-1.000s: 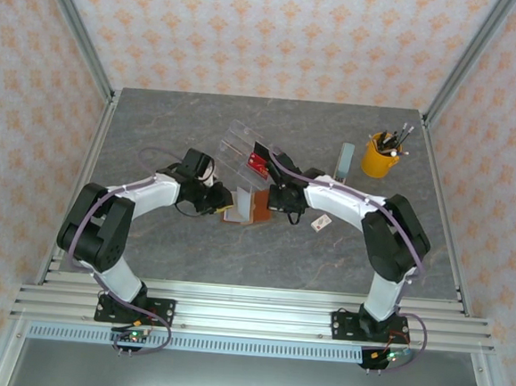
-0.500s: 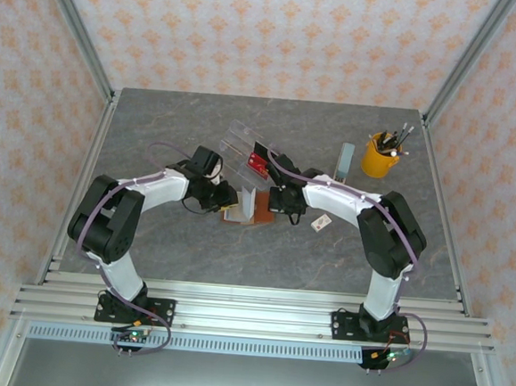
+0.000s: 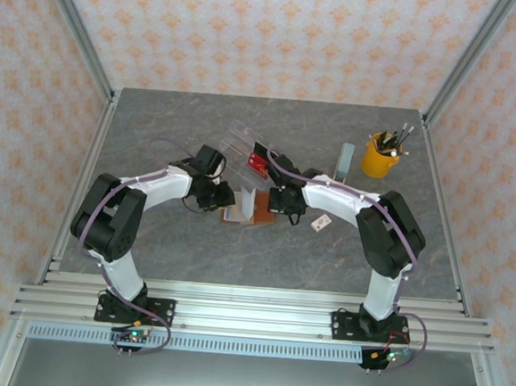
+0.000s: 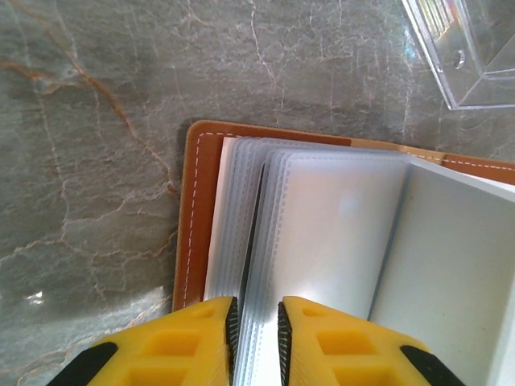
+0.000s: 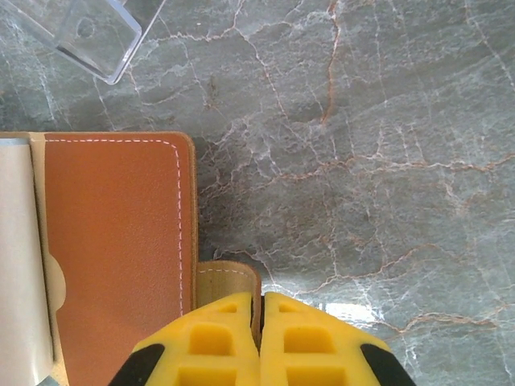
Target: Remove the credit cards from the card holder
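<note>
The brown leather card holder (image 3: 258, 210) lies open at mid-table, its clear pockets (image 3: 247, 201) standing up. In the left wrist view my left gripper (image 4: 256, 310) is part open over the edges of these clear pocket sleeves (image 4: 322, 233), with a thin dark edge (image 4: 256, 233) showing among them and the brown cover (image 4: 195, 217) at the left. My right gripper (image 5: 261, 301) is shut on the holder's tan strap tab (image 5: 229, 277), beside the leather flap (image 5: 113, 241). A red card (image 3: 258, 164) rests in the clear acrylic tray (image 3: 240, 143).
A small white tag (image 3: 321, 222) lies right of the holder. A yellow cup (image 3: 382, 155) with pens and a grey flat piece (image 3: 344, 161) stand at the back right. The tray's corner (image 4: 475, 56) sits close behind the holder.
My left gripper has come down slightly over the holder's upright pockets. The right gripper has kept its hold on the tab.
</note>
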You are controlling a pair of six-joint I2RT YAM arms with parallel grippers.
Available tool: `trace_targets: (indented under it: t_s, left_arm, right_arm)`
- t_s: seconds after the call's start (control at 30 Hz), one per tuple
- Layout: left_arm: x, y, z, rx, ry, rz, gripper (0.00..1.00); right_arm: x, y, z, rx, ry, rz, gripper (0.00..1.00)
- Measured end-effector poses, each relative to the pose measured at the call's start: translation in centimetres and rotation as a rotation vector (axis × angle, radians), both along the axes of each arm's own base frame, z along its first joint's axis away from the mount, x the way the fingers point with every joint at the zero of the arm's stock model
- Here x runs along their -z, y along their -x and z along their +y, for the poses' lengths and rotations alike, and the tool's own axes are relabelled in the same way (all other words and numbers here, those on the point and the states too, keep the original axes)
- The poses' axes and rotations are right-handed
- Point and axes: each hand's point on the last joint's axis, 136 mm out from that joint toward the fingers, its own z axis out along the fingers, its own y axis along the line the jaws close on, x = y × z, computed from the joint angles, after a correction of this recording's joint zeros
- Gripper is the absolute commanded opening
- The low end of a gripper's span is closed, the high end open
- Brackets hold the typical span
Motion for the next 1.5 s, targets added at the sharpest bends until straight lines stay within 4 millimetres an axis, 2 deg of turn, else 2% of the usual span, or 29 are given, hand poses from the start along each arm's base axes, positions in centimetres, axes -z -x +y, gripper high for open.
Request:
trace_targets:
  t_s: [0.07, 0.23, 0.37, 0.7, 1.07, 1.3, 1.5]
  left_arm:
    - [0.3, 0.1, 0.0, 0.004, -0.003, 0.008, 0.24]
    - [0.6, 0.2, -0.3, 0.019, -0.001, 0.014, 0.14]
    - [0.3, -0.1, -0.5, 0.033, 0.002, 0.002, 0.12]
    - [0.5, 0.2, -1.1, 0.048, 0.030, 0.020, 0.16]
    - [0.4, 0.7, -2.1, 0.075, 0.085, 0.045, 0.14]
    - [0.6, 0.7, -1.6, 0.063, 0.051, 0.045, 0.15]
    - [0.0, 0.8, -0.5, 0.048, -0.018, 0.023, 0.23]
  right_arm:
    - [0.0, 0.0, 0.0, -0.001, -0.001, 0.002, 0.04]
    - [0.1, 0.1, 0.1, -0.002, -0.005, 0.006, 0.04]
    - [0.1, 0.1, 0.1, -0.003, -0.004, 0.007, 0.04]
    - [0.9, 0.4, 0.3, -0.015, -0.005, 0.033, 0.04]
    - [1.0, 0.4, 0.2, -0.012, -0.016, 0.044, 0.04]
    - [1.1, 0.4, 0.1, -0.011, -0.015, 0.044, 0.05]
    - [1.3, 0.7, -0.1, -0.011, -0.008, 0.050, 0.10]
